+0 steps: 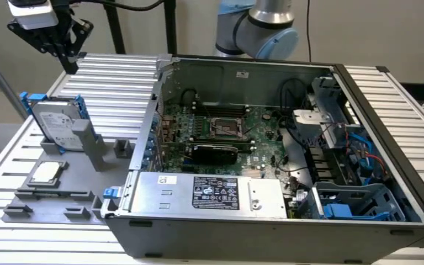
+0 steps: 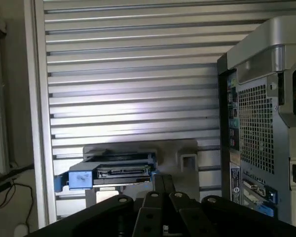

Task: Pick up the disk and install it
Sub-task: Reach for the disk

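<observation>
Gripper (image 1: pixel 70 63): fingers pressed together, holding nothing; hangs over the far corner of the slatted table (image 1: pixel 120 74) at the exterior view's left.
Disk (image 1: pixel 56 124): stands on edge in its blue frame, seated in a grey holder (image 1: pixel 86 146) near the table's edge at the exterior view's left; well apart from the fingers.
Computer case (image 1: pixel 271 234): open, lying on the table just beside the holder.
Chip (image 1: pixel 46 172): small, square, on the grey fixture near the holder.
</observation>
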